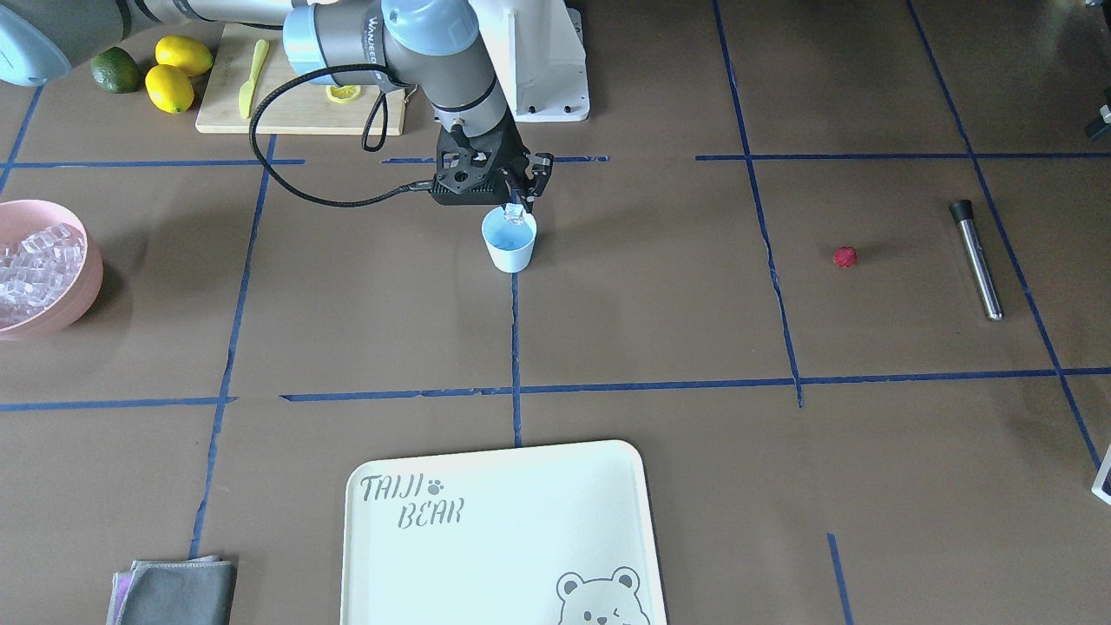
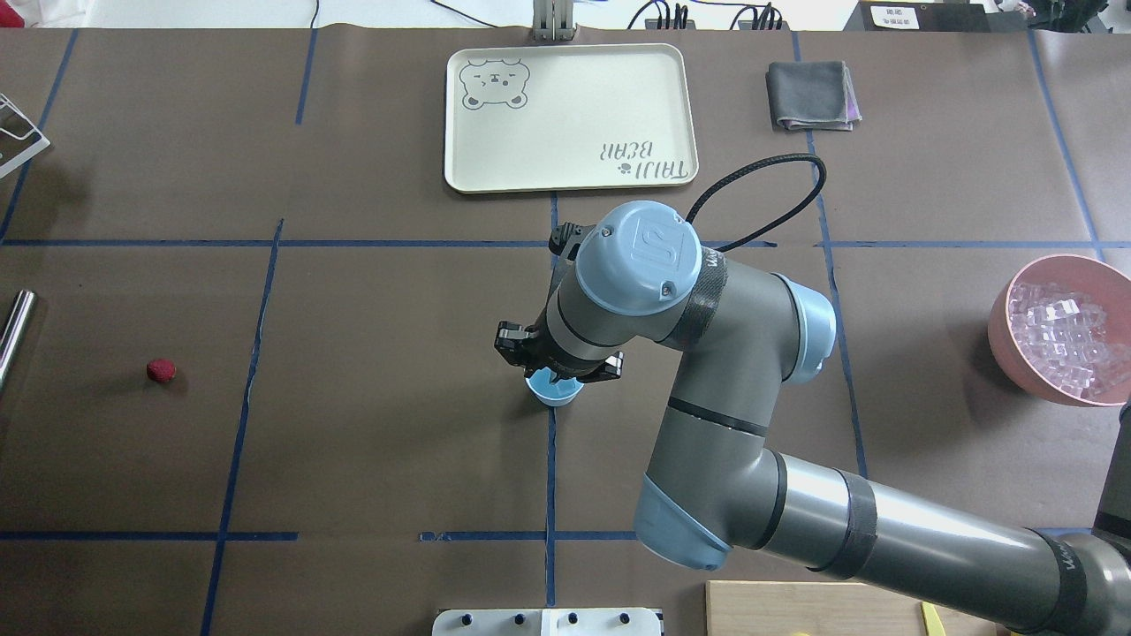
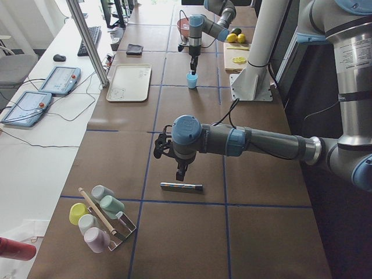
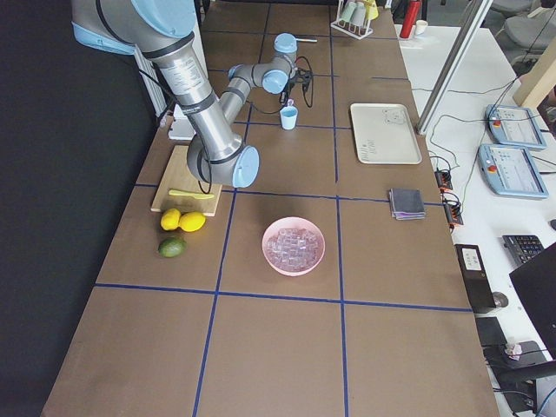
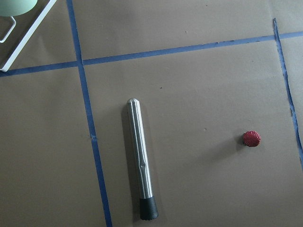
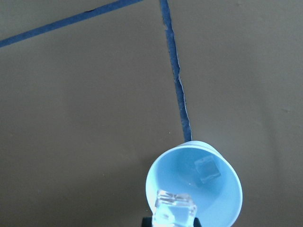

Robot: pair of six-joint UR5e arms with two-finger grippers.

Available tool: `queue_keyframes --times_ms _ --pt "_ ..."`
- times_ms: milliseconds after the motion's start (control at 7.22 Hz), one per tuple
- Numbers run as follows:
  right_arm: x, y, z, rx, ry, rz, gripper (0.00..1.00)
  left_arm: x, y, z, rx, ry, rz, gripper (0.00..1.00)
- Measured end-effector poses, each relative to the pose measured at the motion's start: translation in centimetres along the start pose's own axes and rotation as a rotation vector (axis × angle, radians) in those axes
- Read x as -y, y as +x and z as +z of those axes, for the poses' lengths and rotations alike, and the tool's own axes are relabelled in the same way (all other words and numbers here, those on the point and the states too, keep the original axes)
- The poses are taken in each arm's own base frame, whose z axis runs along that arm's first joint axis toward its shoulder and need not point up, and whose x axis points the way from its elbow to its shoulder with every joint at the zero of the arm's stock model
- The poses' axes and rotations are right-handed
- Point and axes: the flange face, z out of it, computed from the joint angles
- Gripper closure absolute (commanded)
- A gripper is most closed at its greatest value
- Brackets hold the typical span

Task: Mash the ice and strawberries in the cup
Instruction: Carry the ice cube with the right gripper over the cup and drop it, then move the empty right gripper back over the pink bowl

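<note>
In your front-facing view, the cream tray [image 1: 538, 495] with its bear print sits at the bottom centre of the brown desk [image 1: 651, 330]. A folded grey cloth [image 1: 178, 592] lies at the lower left. A pink bowl [image 1: 84, 298] is cut off by the left edge. At the upper left you have a wooden cutting board [image 1: 295, 113] with a yellow knife [image 1: 253, 76] lying on it. Just beside the board are two lemons [image 1: 169, 88] and an avocado [image 1: 116, 70]. At the right, a steel rod [image 1: 978, 260] with a black tip lies flat near a blue tape line.
</note>
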Motion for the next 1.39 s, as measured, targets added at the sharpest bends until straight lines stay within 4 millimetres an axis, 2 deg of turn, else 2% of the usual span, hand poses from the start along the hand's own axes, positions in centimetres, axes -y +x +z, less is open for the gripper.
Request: queue_keyframes --times_ms 139,277,831,970,1108,1247,1385 --pt "0.0 0.0 0.3 0.000 0.000 0.000 0.26 0.0 0.0 0.0 0.000 0.000 0.000 0.00" --pt "0.1 0.1 0.4 -0.002 0.000 0.001 0.03 0.0 0.0 0.0 0.000 0.000 0.000 0.00" --pt "0.3 1.0 0.1 -0.006 0.003 0.007 0.00 -0.5 -0.1 0.1 -0.001 -0.004 -0.005 0.00" --pt "0.8 2.8 -1.0 -0.001 0.001 0.006 0.00 -0.5 -0.1 0.1 -0.001 -0.004 -0.005 0.00" --pt "1.8 5.9 -2.9 0.004 -0.003 -0.010 0.00 -0.6 -0.2 0.1 -0.001 -0.004 -0.006 0.00" --pt "3.6 10.0 -5.4 0.003 -0.013 -0.043 0.00 -0.6 -0.2 0.2 -0.001 -0.005 -0.007 0.00" --pt "5.7 15.0 -7.9 -0.010 -0.020 -0.080 0.00 -0.6 -0.2 0.2 -0.001 -0.006 -0.008 0.00"
